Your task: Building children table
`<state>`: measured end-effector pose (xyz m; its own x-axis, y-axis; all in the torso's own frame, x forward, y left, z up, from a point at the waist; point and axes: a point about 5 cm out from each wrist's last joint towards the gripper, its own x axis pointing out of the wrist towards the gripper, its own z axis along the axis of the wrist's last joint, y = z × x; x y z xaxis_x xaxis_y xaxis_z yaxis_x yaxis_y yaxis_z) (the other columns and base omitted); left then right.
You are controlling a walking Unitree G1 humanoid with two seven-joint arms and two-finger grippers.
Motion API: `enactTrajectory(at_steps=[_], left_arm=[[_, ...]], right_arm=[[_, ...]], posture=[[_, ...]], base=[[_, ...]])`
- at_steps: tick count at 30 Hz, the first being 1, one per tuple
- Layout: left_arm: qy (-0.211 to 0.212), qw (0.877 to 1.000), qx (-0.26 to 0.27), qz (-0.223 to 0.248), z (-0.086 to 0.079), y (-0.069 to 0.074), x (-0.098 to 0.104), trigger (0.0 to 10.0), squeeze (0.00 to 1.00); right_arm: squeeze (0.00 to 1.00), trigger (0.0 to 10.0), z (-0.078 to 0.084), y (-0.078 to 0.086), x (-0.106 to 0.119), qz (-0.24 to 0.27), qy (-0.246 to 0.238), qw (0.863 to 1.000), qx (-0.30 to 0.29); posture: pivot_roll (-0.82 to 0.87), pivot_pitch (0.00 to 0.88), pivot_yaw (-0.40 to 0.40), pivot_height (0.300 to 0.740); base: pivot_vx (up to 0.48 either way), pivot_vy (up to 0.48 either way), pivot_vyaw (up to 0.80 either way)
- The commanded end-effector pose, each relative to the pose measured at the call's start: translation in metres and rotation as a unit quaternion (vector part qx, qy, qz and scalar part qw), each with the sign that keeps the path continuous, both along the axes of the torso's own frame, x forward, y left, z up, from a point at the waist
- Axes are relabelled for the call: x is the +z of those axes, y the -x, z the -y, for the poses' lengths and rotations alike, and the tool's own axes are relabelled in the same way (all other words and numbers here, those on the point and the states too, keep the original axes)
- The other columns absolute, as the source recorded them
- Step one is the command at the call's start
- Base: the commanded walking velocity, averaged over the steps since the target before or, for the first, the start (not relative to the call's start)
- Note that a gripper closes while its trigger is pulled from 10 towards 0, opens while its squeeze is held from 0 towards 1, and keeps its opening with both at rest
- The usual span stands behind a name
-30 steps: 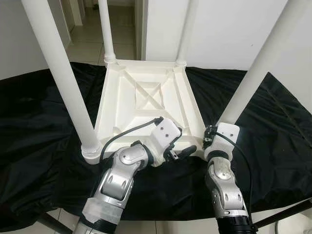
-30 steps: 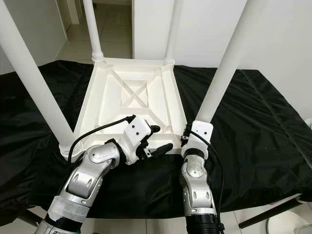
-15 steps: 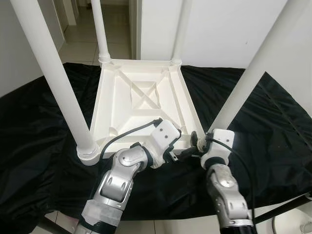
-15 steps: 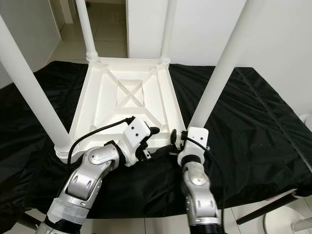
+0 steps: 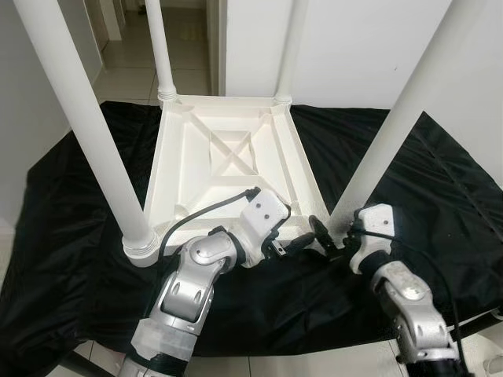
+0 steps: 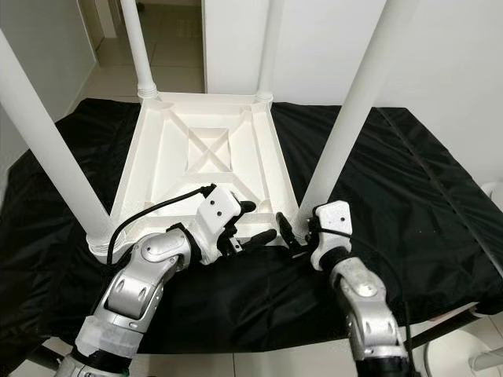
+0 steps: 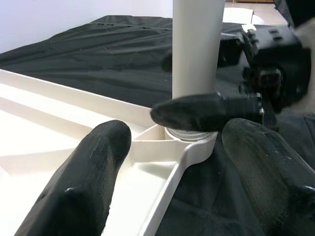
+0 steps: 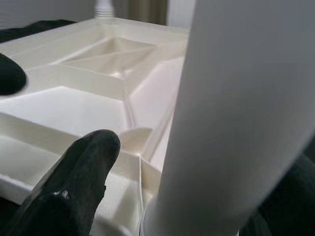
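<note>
- The white plastic children's table point(image 5: 228, 161) lies upside down in the middle of the frame on a black cloth point(image 5: 71, 236), its ribbed underside facing up.
- All four white legs stand up from its corners, their long axes running near vertical and out past the top edge; the two near ones lean outward in the head views.
- The near right leg point(image 5: 393, 129) rises from the lower centre toward the upper right.
- The left gripper point(image 5: 289, 239) sits at the tabletop's near edge, lower centre, fingers apart, one over the rim and one just outside it.
- The right gripper point(image 5: 328, 239) is at the base of the near right leg, fingers spread on either side of it; I cannot tell if they press on it.
</note>
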<state>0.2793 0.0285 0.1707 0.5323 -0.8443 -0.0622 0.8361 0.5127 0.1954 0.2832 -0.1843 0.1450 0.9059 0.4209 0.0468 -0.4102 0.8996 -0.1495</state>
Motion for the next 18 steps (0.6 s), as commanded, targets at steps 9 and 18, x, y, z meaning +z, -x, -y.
enactTrajectory(at_steps=[9, 18], left_arm=[[0.005, 0.998, 0.066, 0.011, -0.001, -0.008, 0.002, 10.0, 0.00], [0.006, 0.997, 0.076, 0.011, -0.004, -0.008, 0.002, 10.0, 0.00]], right_arm=[[0.00, 0.1, 0.010, -0.006, -0.019, -0.053, 0.045, 0.994, 0.079], [0.00, 0.0, 0.019, -0.005, -0.028, -0.071, 0.032, 0.993, 0.086]], posture=[[-0.05, 0.029, -0.045, 0.740], [-0.05, 0.029, -0.045, 0.740]], base=[[0.000, 0.000, 0.00], [0.000, 0.000, 0.00]])
